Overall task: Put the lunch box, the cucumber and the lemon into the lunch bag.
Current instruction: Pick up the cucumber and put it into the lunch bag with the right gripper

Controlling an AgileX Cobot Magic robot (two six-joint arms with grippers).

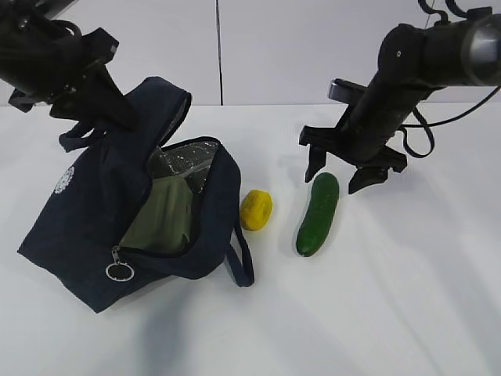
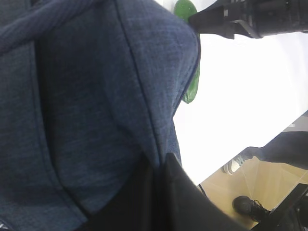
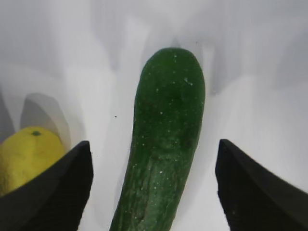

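The navy lunch bag (image 1: 86, 211) lies on its side at the left, mouth open and silvery lining showing. The lunch box (image 1: 164, 215) sits inside it, its sage-green lid facing out. My left gripper (image 1: 116, 110) is shut on the bag's upper flap and holds it up; in the left wrist view its dark fingers (image 2: 166, 192) pinch the blue fabric (image 2: 96, 96). The lemon (image 1: 256, 209) rests on the table beside the bag, and the cucumber (image 1: 318, 213) lies to its right. My right gripper (image 1: 339, 175) hangs open over the cucumber's far end, one finger on each side of the cucumber (image 3: 166, 144), not touching it.
White table (image 1: 407, 313) with a white wall behind. The bag's loop handle (image 1: 241, 262) trails toward the lemon (image 3: 26, 156), which lies close by the right gripper's left finger (image 3: 53, 192). A metal ring pull (image 1: 119, 271) hangs at the bag's front. The table edge (image 2: 226, 161) shows in the left wrist view.
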